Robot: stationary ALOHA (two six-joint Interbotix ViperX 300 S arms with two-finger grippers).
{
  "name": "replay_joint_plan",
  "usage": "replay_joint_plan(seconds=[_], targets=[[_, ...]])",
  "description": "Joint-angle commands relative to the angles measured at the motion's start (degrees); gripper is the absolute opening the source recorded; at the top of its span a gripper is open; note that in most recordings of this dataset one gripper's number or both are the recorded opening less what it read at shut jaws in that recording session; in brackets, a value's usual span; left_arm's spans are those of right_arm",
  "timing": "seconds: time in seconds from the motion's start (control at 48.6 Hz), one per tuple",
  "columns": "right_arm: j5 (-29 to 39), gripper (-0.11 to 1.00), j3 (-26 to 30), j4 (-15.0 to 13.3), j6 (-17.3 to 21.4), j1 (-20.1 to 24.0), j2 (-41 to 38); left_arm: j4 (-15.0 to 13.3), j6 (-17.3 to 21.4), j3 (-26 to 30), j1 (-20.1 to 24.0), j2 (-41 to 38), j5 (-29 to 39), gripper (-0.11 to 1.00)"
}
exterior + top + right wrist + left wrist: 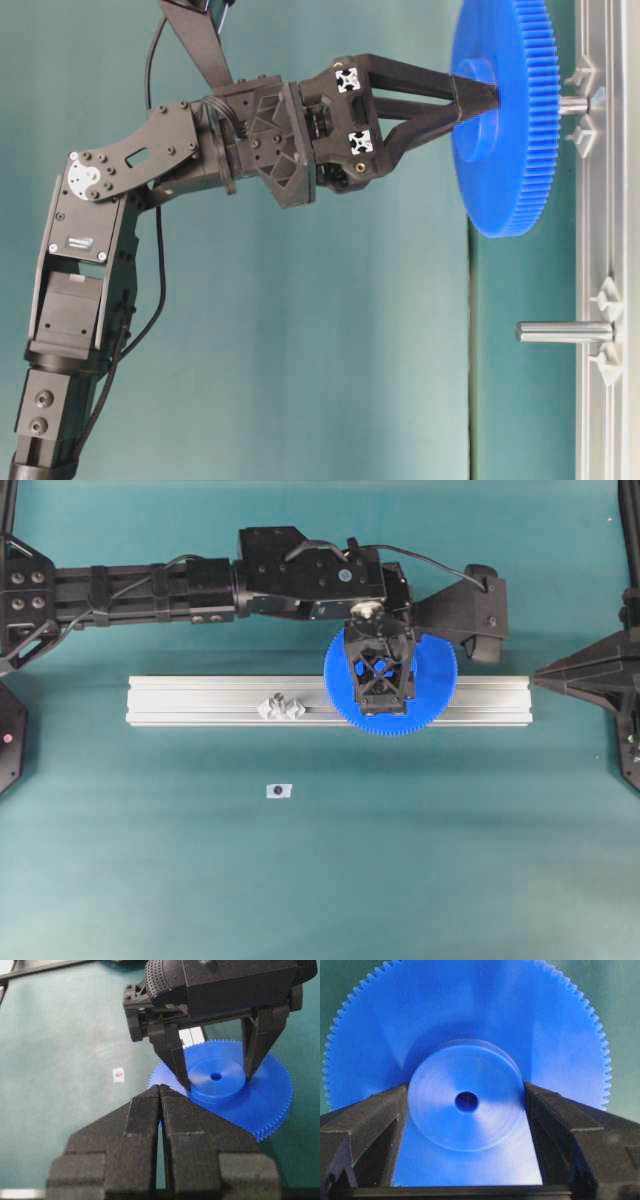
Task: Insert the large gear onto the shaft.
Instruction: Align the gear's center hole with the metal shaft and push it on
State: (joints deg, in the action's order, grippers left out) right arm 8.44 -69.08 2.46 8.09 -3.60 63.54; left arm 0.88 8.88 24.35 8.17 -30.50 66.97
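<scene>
Over the right half of the grey aluminium rail [200, 701], I hold the large bright-blue plastic gear [435, 685] by its raised round hub. My left gripper [466, 1097] pinches that hub from both sides: one black finger [380, 1120] presses the hub's left edge and the other the right edge, with the small centre hole visible between them. The gear's face lies parallel to the rail and the table [320, 880].

In the table-level view, the gear sits on a slender pale shaft [573, 103] that projects from a clear winged base on the rail; the pin's end meets the underside of the gear at its centre. How far the pin enters the hub cannot be determined.

A second, similar upright pin [562, 331] stands bare further along the rail, well apart from the gear. A small white tag with a dark centre [278, 791] lies on the table, near the rail.

My right gripper [160, 1091] has its black fingers pressed together, holding nothing, near the gear's rim without touching it.
</scene>
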Motion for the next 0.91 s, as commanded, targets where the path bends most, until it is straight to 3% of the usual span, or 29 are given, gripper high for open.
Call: replay_joint_plan(seconds=[0.0, 0.309, 0.494, 0.885], targets=[[-0.3, 0.04, 0.6, -0.1, 0.4, -0.1, -0.3, 0.4, 0.1, 1.8, 1.8, 1.8, 0.7, 0.76], [-0.3, 0.04, 0.6, -0.1, 0.4, -0.1, -0.4, 0.4, -0.1, 1.9, 1.2, 1.6, 0.8, 0.77], [-0.4, 0.04, 0.6, -0.1, 0.4, -0.1, -0.3, 0.4, 0.0, 1.9, -0.2, 1.5, 0.8, 0.88], [-0.4, 0.04, 0.6, 0.0, 0.5, -0.2, -0.3, 0.4, -0.4, 2.1, -1.5, 1.7, 1.9, 0.88]])
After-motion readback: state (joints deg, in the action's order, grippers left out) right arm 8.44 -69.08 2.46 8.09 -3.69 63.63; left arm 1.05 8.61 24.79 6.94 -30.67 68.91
